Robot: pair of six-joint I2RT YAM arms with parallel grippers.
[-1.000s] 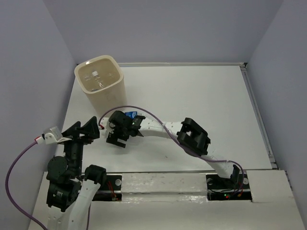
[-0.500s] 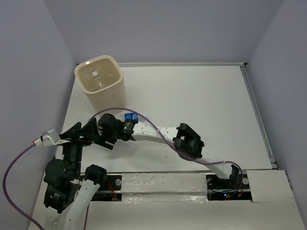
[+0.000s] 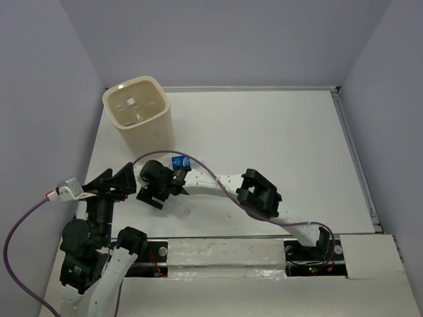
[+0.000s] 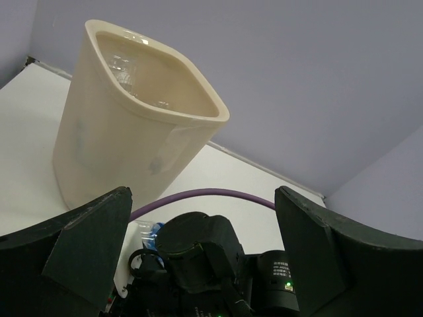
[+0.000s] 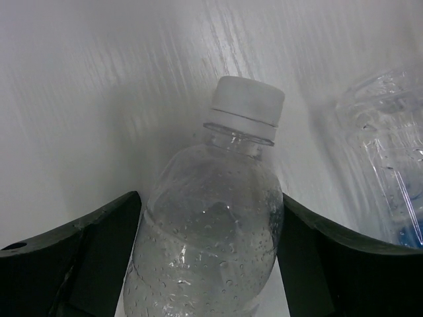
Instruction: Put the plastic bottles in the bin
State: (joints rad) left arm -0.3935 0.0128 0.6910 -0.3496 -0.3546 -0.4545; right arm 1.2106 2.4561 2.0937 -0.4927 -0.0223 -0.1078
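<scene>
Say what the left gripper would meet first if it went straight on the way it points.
Probably the right arm's black wrist, close ahead and low between the fingers of the open left gripper. The bin stands beyond it, upper left; depth is unclear.

bin [image 3: 137, 113]: upright at the far-left corner of the bench [image 3: 277, 132], clear bottles [image 3: 135, 109] glinting inside
right arm [image 3: 261, 191]: stretched leftward across the bench
right end effector [image 3: 153, 191]: low, near the left edge
left end effector [image 3: 117, 183]: just beside the right one
blue-labelled bottle [image 3: 178, 162]: against the right wrist
cable [image 3: 198, 158]: purple, arching over the right arm
</scene>
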